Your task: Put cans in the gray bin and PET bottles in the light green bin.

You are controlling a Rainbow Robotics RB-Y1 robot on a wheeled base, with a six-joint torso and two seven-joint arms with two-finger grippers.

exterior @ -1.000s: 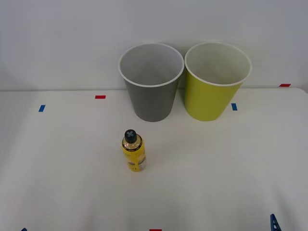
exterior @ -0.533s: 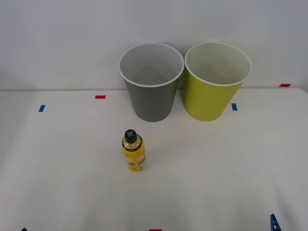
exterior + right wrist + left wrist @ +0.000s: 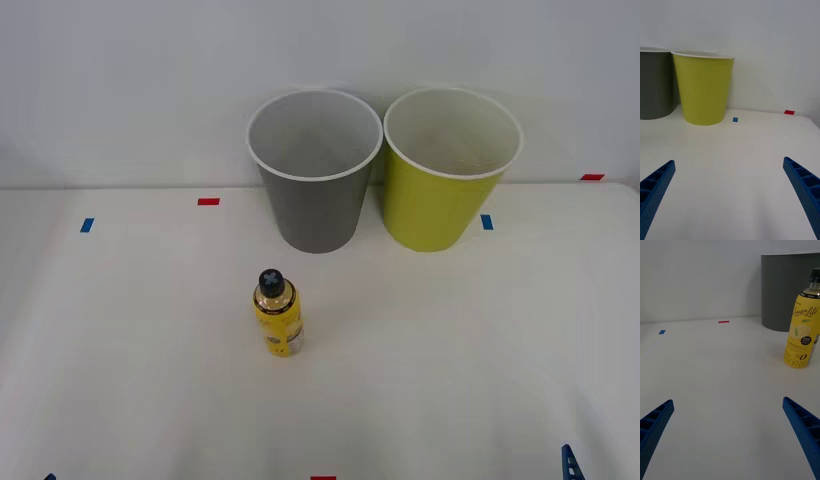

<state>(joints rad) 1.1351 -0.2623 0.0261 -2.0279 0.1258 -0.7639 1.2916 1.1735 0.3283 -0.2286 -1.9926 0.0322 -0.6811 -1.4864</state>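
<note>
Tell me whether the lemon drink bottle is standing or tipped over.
Standing. The PET bottle rests on its base on the table, black cap on top, in front of the gray bin.

Plain white wall (image 3: 130, 80) behind, pale white desk (image 3: 450, 350) below, dotted with small red tape marks (image 3: 208, 201) and blue tape marks (image 3: 87, 225), all evenly and softly lit.

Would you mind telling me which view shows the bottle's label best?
The left wrist view: the PET bottle stands side-on with its label readable. The front view shows it from above, label foreshortened.
</note>
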